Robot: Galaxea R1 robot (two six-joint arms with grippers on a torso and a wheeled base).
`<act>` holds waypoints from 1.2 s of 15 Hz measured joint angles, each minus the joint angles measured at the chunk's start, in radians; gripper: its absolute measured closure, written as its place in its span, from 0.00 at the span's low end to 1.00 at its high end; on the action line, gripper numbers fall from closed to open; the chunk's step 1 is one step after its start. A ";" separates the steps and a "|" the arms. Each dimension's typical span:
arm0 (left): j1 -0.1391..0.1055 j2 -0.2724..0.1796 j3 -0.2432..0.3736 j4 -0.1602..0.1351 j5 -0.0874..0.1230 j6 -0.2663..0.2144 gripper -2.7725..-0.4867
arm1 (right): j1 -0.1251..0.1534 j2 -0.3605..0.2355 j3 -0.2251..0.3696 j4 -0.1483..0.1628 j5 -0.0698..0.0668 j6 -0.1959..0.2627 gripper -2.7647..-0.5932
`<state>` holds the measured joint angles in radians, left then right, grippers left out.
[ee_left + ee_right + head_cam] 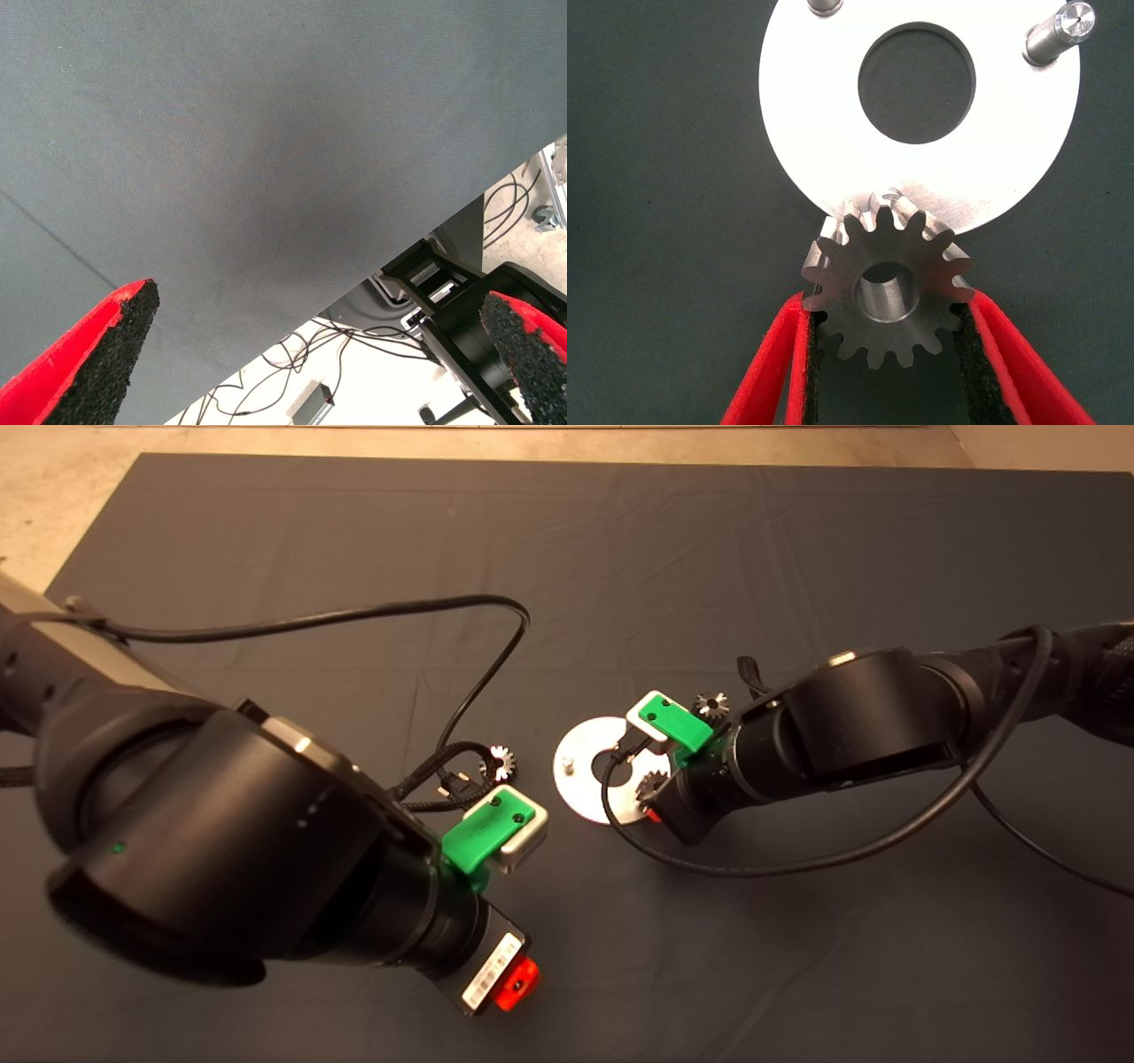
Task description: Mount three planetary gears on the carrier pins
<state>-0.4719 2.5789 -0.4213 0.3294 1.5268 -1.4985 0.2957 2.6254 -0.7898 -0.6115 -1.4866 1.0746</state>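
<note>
The right gripper (886,354) pinched 1 small toothed silver gear (886,288) at the rim of the flat round silver disc (833,124), roughly over 1 short silver pin (888,195). I'd centre the bore before lowering. Left gripper (319,354) sat spread over bare dark mat (620,558), plenty of room. 2 loose gears (501,762) lay beside the disc.

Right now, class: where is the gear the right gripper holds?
The gear is clamped in the right gripper, over the near edge of the carrier disc, right of centre on the mat in the head view.
</note>
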 joint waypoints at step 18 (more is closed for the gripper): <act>0.000 0.000 0.000 0.000 0.000 0.000 0.06 | -0.046 0.023 -0.058 -0.001 0.013 -0.011 0.86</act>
<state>-0.4719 2.5789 -0.4213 0.3294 1.5268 -1.4982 0.2496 2.6483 -0.8474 -0.6123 -1.4734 1.0632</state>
